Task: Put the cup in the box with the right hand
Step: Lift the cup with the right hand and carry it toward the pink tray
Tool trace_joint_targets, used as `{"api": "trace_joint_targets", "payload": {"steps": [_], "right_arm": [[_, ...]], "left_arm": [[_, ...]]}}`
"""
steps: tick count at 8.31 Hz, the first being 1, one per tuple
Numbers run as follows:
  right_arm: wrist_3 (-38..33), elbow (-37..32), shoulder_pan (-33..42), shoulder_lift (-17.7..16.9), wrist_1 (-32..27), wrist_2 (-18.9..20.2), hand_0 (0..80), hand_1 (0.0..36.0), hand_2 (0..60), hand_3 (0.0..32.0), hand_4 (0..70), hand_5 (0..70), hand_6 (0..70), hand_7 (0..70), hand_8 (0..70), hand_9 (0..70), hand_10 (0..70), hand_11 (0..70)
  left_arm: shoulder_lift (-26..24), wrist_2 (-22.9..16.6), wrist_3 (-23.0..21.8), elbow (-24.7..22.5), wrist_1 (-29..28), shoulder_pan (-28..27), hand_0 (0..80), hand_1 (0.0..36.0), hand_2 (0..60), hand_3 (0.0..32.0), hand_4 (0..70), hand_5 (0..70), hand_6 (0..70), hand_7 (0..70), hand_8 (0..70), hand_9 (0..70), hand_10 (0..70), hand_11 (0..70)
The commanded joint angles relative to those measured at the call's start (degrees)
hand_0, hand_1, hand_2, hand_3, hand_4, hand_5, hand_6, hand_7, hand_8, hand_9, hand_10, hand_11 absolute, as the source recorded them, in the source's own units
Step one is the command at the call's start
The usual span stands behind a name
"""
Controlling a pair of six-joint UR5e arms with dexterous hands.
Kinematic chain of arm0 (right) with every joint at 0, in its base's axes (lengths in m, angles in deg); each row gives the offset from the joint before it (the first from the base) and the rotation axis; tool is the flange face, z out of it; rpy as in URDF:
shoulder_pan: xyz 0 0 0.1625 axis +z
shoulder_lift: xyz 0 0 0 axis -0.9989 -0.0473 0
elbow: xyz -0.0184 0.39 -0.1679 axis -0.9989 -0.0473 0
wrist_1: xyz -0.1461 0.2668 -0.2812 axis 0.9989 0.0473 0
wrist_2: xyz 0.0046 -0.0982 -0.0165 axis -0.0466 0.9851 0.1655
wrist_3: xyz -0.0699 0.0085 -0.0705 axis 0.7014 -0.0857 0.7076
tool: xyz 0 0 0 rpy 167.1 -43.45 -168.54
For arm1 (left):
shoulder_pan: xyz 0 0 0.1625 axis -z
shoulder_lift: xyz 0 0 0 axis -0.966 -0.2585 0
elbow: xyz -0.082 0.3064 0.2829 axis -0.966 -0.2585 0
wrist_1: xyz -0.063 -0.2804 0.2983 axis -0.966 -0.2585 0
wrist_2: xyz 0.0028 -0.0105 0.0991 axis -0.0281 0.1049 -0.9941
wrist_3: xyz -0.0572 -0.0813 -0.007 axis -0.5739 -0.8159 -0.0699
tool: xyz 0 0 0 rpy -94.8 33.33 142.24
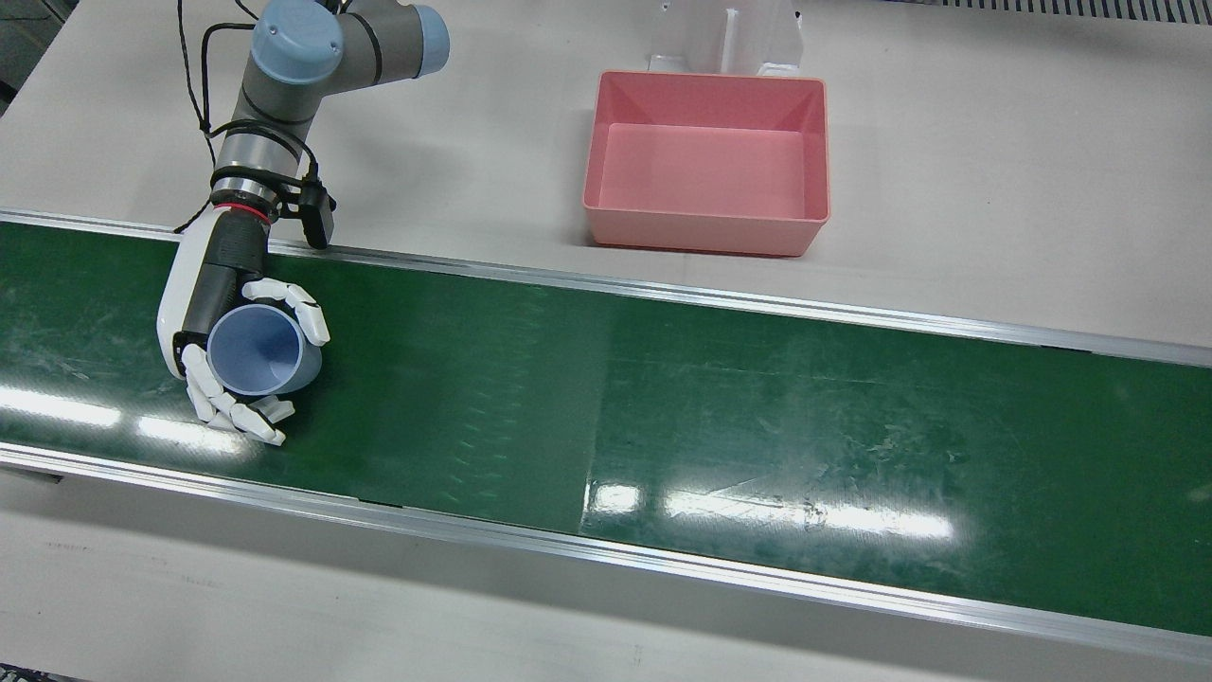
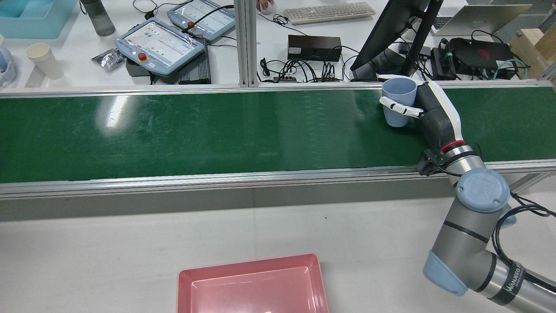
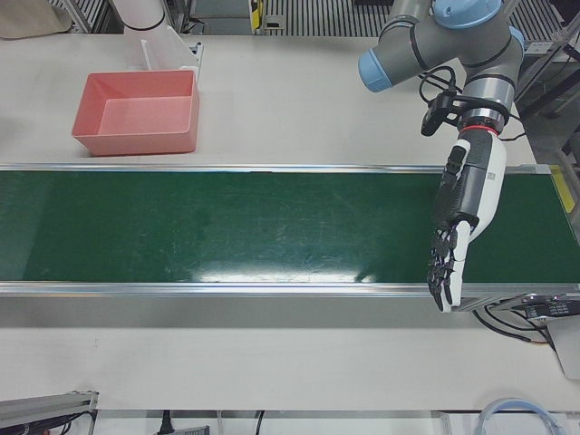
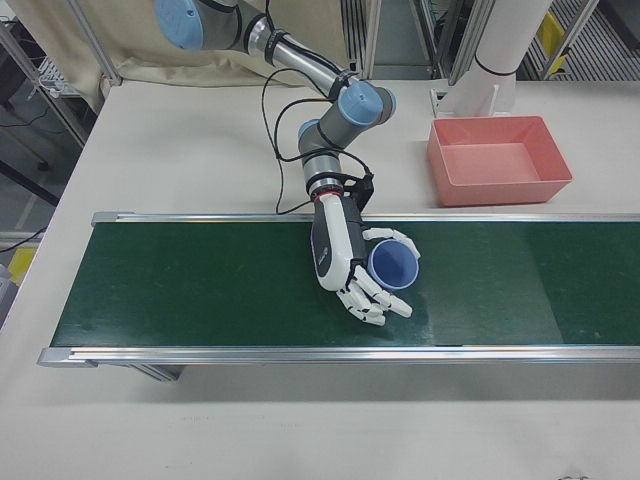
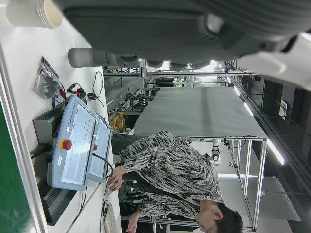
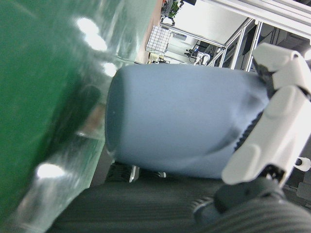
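The right hand (image 2: 428, 111) is wrapped around a pale blue cup (image 2: 398, 106), which stands upright, mouth up, over the green conveyor belt (image 2: 195, 130); whether its base touches the belt is hard to tell. The pink box (image 2: 254, 284) sits on the table (image 2: 108, 248) nearer the camera, well apart.

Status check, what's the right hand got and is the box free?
Right hand shut on blue cup, above green belt. Left hand open, idle. Pink box empty, path clear.
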Motion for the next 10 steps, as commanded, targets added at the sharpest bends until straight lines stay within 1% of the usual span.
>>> {"api": "trace_joint_targets", "payload": {"steps": [1,2,3,4,5,6,7,8,9,10], "right_arm": [[0.0,3.4,0.9,-0.4,2.6,-1.0,26.0,36.0,60.0,0.0,66.2,18.4,48.0,70.0,70.0,70.0,70.0,70.0],[0.3,7.1,1.3,-1.5,2.8,-0.9,25.0,36.0,60.0,0.0,59.2,18.0,47.5,70.0,70.0,70.0,70.0,70.0],[1.9,12.2,1.2,-2.8,2.8,-0.7,27.0,36.0,60.0,0.0,59.0,17.7,47.1,70.0,70.0,70.0,70.0,70.0],[4.6,17.1,0.6,-2.9,2.8,-0.2,29.0,35.9,60.0,0.0,63.2,17.0,46.6,70.0,70.0,70.0,68.9,70.0],[6.4,21.0,-1.9,-2.8,2.7,-0.1,27.0,33.3,60.0,0.0,67.6,16.2,46.3,70.0,70.0,70.0,68.9,70.0],[8.9,24.0,-4.8,-2.2,2.7,-0.1,24.3,30.3,60.0,0.0,70.0,15.6,46.2,70.0,70.0,70.0,69.6,70.0],[13.5,28.2,-9.6,-2.0,2.6,-0.1,21.8,28.3,60.0,0.0,70.0,15.3,46.3,70.0,70.0,70.0,70.0,70.0],[19.0,31.5,-15.1,-2.0,2.5,-0.3,21.3,27.1,60.0,0.0,70.0,15.1,46.5,70.0,70.0,70.0,70.0,70.0],[23.8,33.3,-19.4,-1.9,2.4,-0.6,22.3,26.4,60.0,0.0,70.0,15.0,46.5,70.0,70.0,70.0,70.0,70.0],[27.6,33.6,-24.1,-1.8,2.1,-1.1,22.3,25.5,60.0,0.0,70.0,15.0,46.3,70.0,70.0,70.0,70.0,70.0]], "left_arm": [[0.0,0.0,0.0,-0.1,0.1,0.0,0.0,0.0,0.0,0.0,0.0,0.0,0.0,0.0,0.0,0.0,0.0,0.0],[0.0,0.0,0.0,-0.1,0.0,0.0,0.0,0.0,0.0,0.0,0.0,0.0,0.0,0.0,0.0,0.0,0.0,0.0],[0.0,0.0,0.0,0.0,0.0,0.0,0.0,0.0,0.0,0.0,0.0,0.0,0.0,0.0,0.0,0.0,0.0,0.0],[0.0,0.0,0.0,0.0,0.0,0.0,0.0,0.0,0.0,0.0,0.0,0.0,0.0,0.0,0.0,0.0,0.0,0.0],[0.0,0.0,0.0,0.0,0.0,0.0,0.0,0.0,0.0,0.0,0.0,0.0,0.0,0.0,0.0,0.0,0.0,0.0],[0.0,0.0,0.0,0.0,0.0,0.0,0.0,0.0,0.0,0.0,0.0,0.0,0.0,0.0,0.0,0.0,0.0,0.0],[0.0,0.0,0.0,0.0,0.0,0.0,0.0,0.0,0.0,0.0,0.0,0.0,0.0,0.0,0.0,0.0,0.0,0.0],[0.0,0.0,0.0,0.0,0.0,0.0,0.0,0.0,0.0,0.0,0.0,0.0,0.0,0.0,0.0,0.0,0.0,0.0],[0.0,0.0,0.0,0.0,0.0,0.0,0.0,0.0,0.0,0.0,0.0,0.0,0.0,0.0,0.0,0.0,0.0,0.0],[0.0,0.0,0.0,-0.1,0.0,0.0,0.0,0.0,0.0,0.0,0.0,0.0,0.0,0.0,0.0,0.0,0.0,0.0]]}}
